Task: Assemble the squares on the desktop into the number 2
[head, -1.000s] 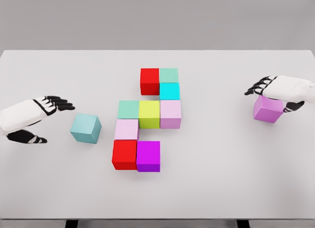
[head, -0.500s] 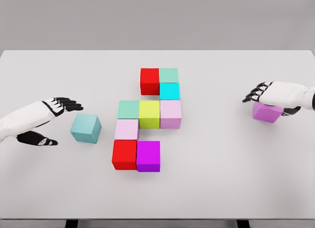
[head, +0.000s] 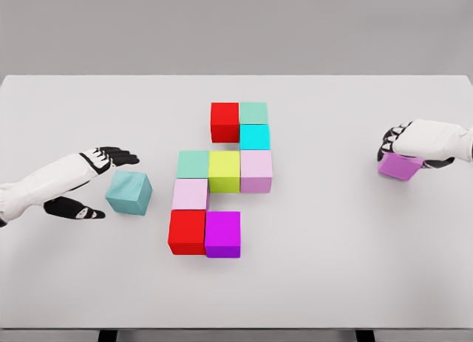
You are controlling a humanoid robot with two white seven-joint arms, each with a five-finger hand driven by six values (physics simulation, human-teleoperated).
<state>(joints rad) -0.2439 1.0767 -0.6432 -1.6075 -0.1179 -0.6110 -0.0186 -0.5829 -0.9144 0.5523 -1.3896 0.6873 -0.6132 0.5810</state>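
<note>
Nine coloured squares are sitting joined mid-tabletop [head: 332, 283] and we're reading most of a 2 already: red square [head: 225, 122] and mint square [head: 253, 113] on top, cyan square [head: 255, 137] below the mint, a middle row of green square [head: 193, 165], yellow square [head: 224, 171] and pink square [head: 256, 171], pale pink square [head: 190, 194] under the green, then red bottom square [head: 187, 232] and magenta square [head: 222, 234]. We're judging the bottom row as one short on its right. Two loose pieces are remaining: teal cube [head: 128, 193] toward the left edge, violet cube [head: 400, 165] near the right edge. Left hand [head: 89, 181] is bracketing the teal cube, fingers [head: 117, 156] extended behind it, thumb in front, not clamped. Right hand [head: 417, 141] is sitting curled over the violet cube, seemingly gripping it.
</note>
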